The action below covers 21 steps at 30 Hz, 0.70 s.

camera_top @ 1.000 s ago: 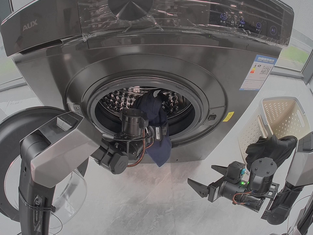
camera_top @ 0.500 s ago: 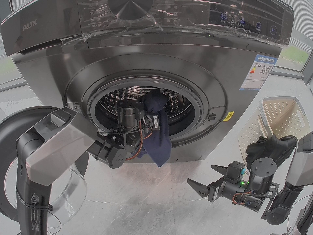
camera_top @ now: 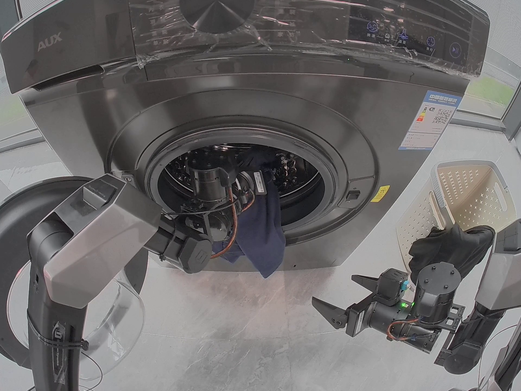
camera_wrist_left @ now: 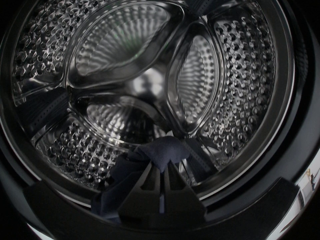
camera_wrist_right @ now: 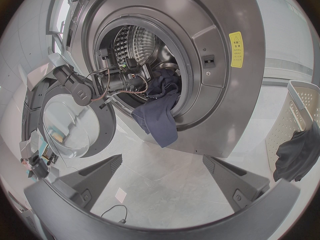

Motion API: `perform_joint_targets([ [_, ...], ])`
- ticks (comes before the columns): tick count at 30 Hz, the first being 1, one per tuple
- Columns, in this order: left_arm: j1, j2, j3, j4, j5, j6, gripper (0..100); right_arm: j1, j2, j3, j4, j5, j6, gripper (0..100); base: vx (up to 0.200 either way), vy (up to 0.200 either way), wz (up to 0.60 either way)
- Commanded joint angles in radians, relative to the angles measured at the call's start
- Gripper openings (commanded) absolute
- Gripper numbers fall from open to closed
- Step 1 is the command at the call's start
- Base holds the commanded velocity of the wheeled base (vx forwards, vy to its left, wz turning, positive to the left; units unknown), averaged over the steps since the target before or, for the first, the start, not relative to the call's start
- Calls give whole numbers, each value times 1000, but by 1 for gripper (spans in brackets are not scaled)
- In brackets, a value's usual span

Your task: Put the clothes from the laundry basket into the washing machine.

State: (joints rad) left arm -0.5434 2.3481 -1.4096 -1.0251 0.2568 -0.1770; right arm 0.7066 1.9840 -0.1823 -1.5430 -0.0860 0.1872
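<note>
- Cloth fills the bite of my left gripper: its jaws are pinched together on a fold of the navy garment, with no gap showing between them
- That gripper sits inside the round mouth of the washing machine, pointing at the back wall of the perforated steel drum
- The navy garment is only partly in: its upper end is bunched in my jaws within the drum, while the rest trails over the lower lip of the opening and hangs down the machine's front panel
- My right gripper hangs low over the grey floor, well to the right of the opening, its jaws spread wide with nothing between them
- The cream laundry basket stands on the floor to the right of the machine, just beyond my right arm
- A black garment is draped over the basket's near rim, part of it hanging down the outside
- The machine's door is swung wide open on the left side, its glass bowl facing outward beside my left arm
</note>
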Motion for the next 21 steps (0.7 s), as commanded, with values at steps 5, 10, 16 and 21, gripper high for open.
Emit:
perform_joint_targets([
  [5,-44,-122,235,76,-19,16,100,1,1,0,0,0,0,100,0,0,0],
  [10,-52,-167,356,143,-39,59,100,2,2,-2,0,0,0,100,0,0,0],
  [16,-40,-141,379,137,-64,73,100,7,6,-2,0,0,1,100,0,0,0],
  [21,-21,-69,342,111,-65,83,100,7,6,-3,0,0,1,100,0,0,0],
])
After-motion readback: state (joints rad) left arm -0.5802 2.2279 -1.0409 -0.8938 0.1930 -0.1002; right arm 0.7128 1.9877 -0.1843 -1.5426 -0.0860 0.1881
